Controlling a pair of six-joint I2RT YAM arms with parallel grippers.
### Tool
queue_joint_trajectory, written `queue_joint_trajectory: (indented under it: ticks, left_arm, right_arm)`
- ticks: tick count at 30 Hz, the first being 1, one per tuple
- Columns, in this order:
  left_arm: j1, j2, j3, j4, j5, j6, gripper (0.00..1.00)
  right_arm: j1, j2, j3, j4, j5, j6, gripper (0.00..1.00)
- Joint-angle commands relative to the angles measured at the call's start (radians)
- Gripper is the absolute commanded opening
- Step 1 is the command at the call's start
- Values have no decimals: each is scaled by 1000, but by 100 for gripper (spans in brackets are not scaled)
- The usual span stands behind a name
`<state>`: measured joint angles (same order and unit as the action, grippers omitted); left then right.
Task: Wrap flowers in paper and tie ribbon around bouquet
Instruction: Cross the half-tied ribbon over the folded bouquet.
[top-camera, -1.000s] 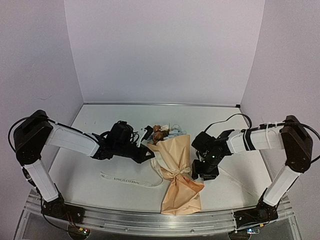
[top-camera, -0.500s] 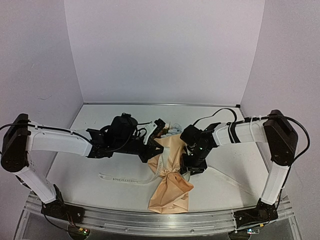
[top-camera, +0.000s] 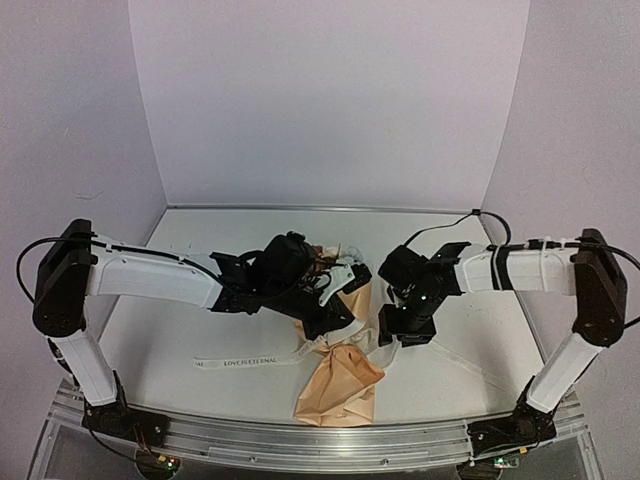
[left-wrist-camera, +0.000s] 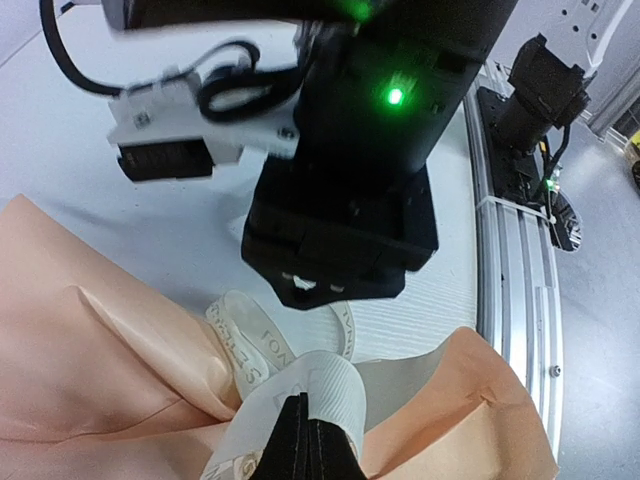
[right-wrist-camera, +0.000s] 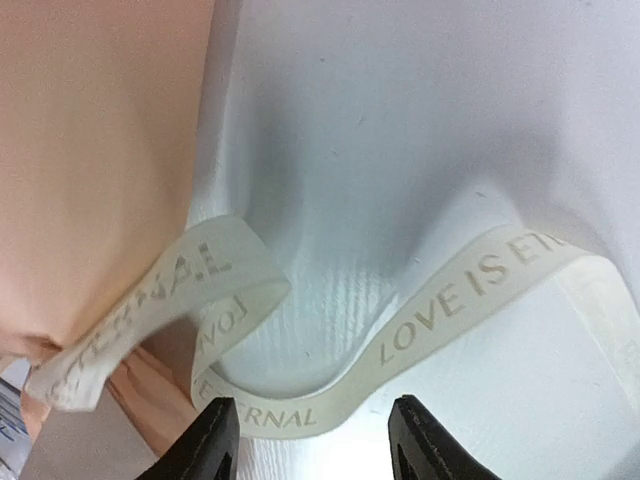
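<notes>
Nearest the front edge of the table (top-camera: 170, 320), the flared lower end of the paper (top-camera: 335, 400) lies flat, and a printed tail of the ribbon (top-camera: 250, 360) trails out to its left. Just beyond, the bouquet (top-camera: 338, 358) is cinched narrow, so the wrapping looks done and the ribbon at least looped round the neck; whether a knot is finished I cannot tell. The left gripper (left-wrist-camera: 305, 440) is pinched tight on a fold of ribbon there, while the right gripper (right-wrist-camera: 315, 440) stands with jaws apart over a loose ribbon loop, holding nothing. Farthest back, the flowers (top-camera: 330, 258) peek past the left arm.
</notes>
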<state>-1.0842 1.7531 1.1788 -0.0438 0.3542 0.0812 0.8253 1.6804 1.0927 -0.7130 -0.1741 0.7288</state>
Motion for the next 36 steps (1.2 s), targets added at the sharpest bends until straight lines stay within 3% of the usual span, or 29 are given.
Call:
queue_joint_trajectory:
  ticks: [1,15,25,31,36]
  left_arm:
    - [-20,43,115,-85,56,70,1]
    - [-10,151,279,-167,16,182,0]
    - [96,137,260,-175,148,174,0]
    - [90,233,402,-265,211,178,0]
    - [11,278,441,-349,227,206,0]
  right_arm:
    - [-5,-126,-52,-123,140,-19,56]
    - [-50,-332,-267,-178,263,19,61]
    - [-52,-350,-278,-185,240,7,60]
    - [-52,-334,-271,-185,233,16,58]
    - [-52,-334,-284,-185,242,28,58]
